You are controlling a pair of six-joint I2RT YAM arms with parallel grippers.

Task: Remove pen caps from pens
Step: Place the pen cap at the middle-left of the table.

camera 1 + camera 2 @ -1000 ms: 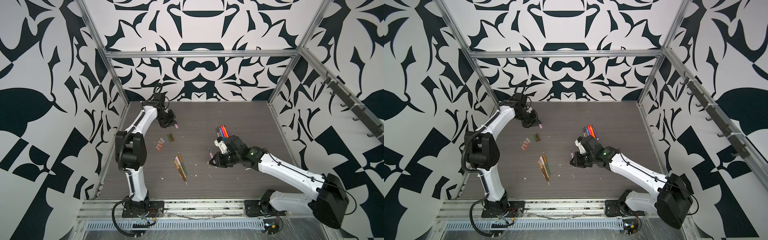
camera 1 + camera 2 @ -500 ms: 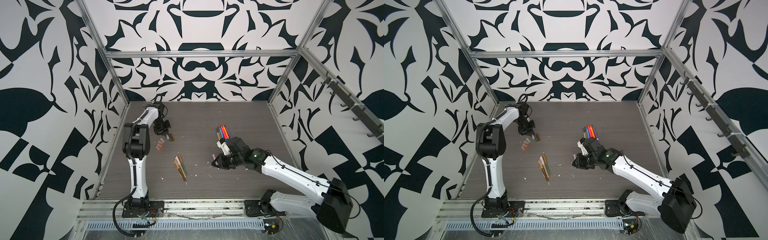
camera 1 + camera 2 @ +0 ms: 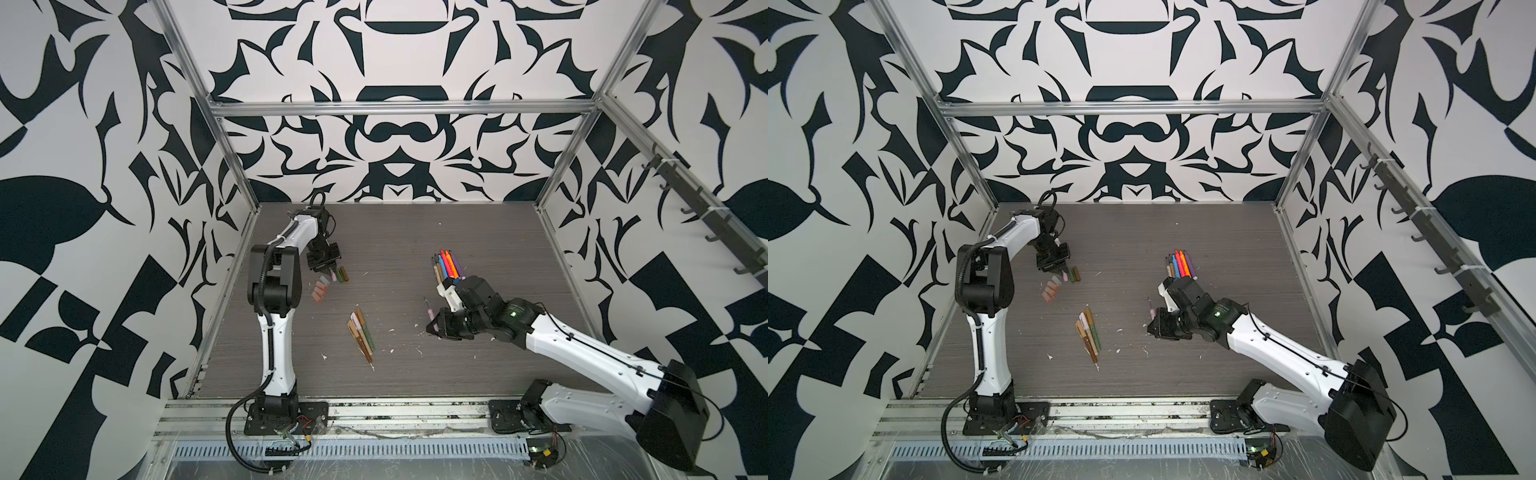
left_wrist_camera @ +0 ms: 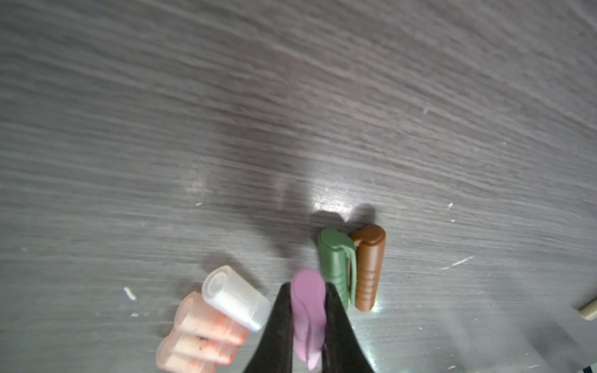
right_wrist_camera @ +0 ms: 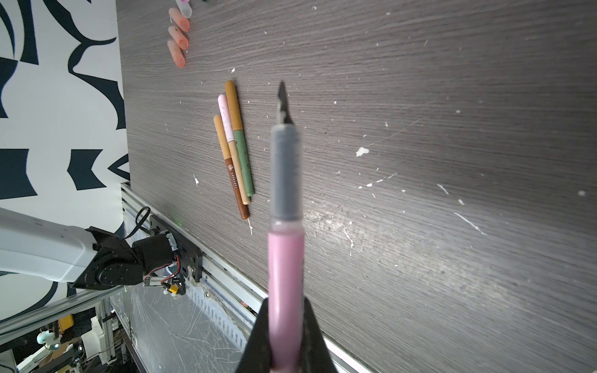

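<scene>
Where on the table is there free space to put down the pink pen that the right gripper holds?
Free: the table between the tan and green pens and the coloured pens, beside the right gripper with its pink pen; also the strip along the back wall. Crowded: the loose caps at the left gripper, which holds a mauve cap.
</scene>
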